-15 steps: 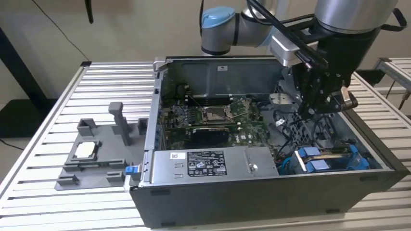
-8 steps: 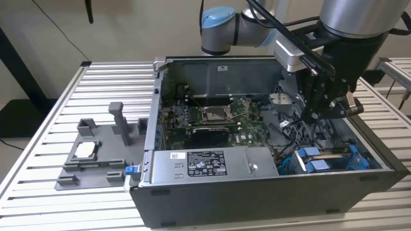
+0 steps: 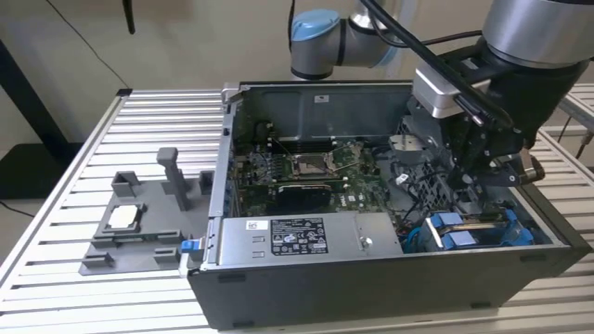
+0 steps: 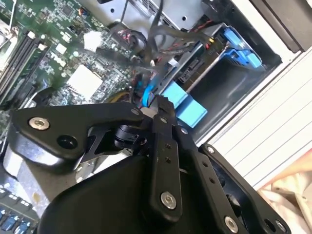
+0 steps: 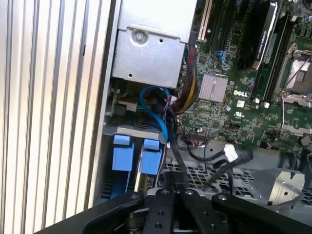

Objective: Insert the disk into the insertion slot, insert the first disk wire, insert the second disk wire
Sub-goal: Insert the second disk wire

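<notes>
While the disk (image 3: 475, 228) sits seated in the slot (image 5: 127, 130), its blue carrier tabs (image 5: 131, 152) show at the slot's mouth, so the insertion step reads as done. Slot and disk occupy the corner of the case (image 3: 371, 285) nearest the camera, on the exterior view's right. The gripper (image 4: 161, 105) is inside the case, poised just above the disk's tab end, on the side toward the case's middle. Its fingers (image 4: 165, 146) are drawn together and clamped on a black wire (image 5: 174, 160), which runs from the tips past the tabs. A blue cable (image 5: 155, 105) loops close beside that wire, deeper in the case. Whether the wire's end touches the disk cannot be told; the fingers hide it.
</notes>
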{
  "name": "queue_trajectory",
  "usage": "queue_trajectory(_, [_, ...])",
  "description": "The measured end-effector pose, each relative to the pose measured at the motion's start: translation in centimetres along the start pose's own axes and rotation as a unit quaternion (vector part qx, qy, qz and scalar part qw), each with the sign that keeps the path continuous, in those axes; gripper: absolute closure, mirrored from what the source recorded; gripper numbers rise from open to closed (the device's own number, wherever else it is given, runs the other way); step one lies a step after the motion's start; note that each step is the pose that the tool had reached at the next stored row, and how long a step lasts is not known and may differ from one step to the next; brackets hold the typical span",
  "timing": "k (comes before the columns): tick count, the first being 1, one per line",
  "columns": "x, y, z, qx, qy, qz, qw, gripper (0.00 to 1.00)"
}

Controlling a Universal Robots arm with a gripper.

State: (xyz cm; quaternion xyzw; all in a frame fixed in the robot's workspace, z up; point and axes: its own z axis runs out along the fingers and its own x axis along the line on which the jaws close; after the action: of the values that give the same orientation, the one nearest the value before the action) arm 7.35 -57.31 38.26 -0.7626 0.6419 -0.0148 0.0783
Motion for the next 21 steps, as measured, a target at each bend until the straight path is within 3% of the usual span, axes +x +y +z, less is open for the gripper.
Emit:
queue_trajectory(4, [1.04,-0.18,-0.04,-0.0024,-0.0004,0.0,1.0,0.89])
queue_trajectory(12, [1.09,-0.21,-0.05,-0.0028,-0.0004,0.0,1.0,0.89])
queue_trajectory(14, [0.8,-0.18,-0.02,-0.0028,-0.0004,0.0,1.0,0.89])
queue_trajectory(18, [-0.47,-0.22,0.04,-0.0028,-0.0004,0.0,1.0,0.89])
queue_trajectory(21, [-1.0,-0.32,-0.4,-0.0028,-0.0003,0.0,1.0,0.89])
